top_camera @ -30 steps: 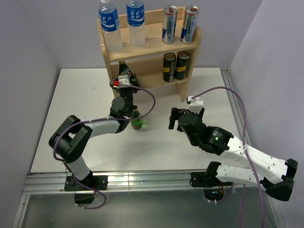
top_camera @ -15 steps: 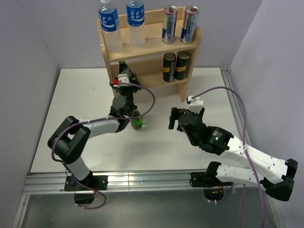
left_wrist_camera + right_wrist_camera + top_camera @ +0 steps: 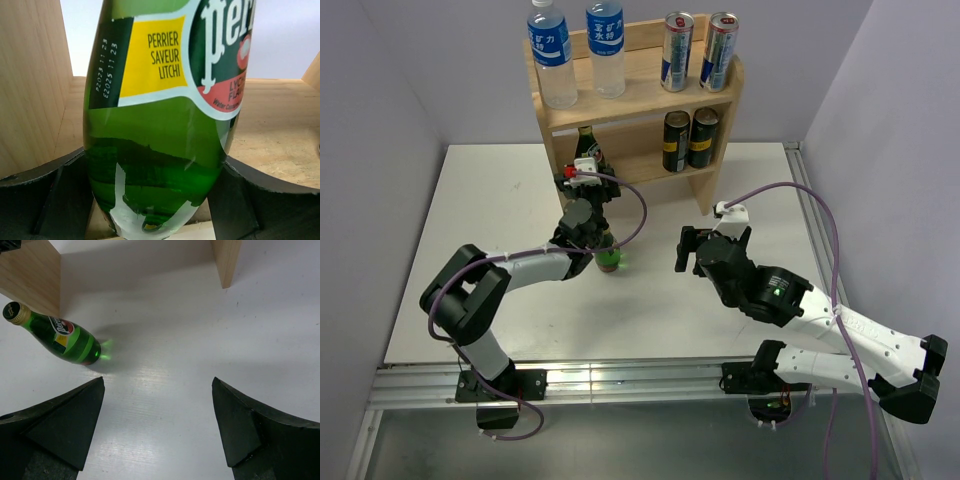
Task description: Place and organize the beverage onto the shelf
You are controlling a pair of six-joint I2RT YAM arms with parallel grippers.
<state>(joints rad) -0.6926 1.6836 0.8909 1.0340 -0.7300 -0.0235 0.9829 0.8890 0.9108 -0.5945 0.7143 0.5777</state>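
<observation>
The light-wood shelf (image 3: 638, 92) stands at the back of the table. My left gripper (image 3: 588, 165) is shut on a green Perrier bottle (image 3: 586, 138), held upright at the left end of the lower tier. In the left wrist view the bottle (image 3: 160, 125) fills the frame between my fingers (image 3: 55, 200), with the shelf's side panel (image 3: 30, 75) on its left. A second green bottle (image 3: 609, 258) stands on the table in front of the shelf; it also shows in the right wrist view (image 3: 60, 336). My right gripper (image 3: 686, 250) is open and empty above the table (image 3: 157, 425).
Two water bottles (image 3: 578, 50) stand top left on the shelf and two tall cans (image 3: 698, 50) top right. Two dark cans (image 3: 689, 138) stand on the lower tier at the right. The shelf's side panels (image 3: 227, 260) reach the white table (image 3: 480, 250). Walls close in on both sides.
My left gripper has moved the held bottle slightly further into the lower tier; its neck shows more under the top board. The right arm has not moved.
</observation>
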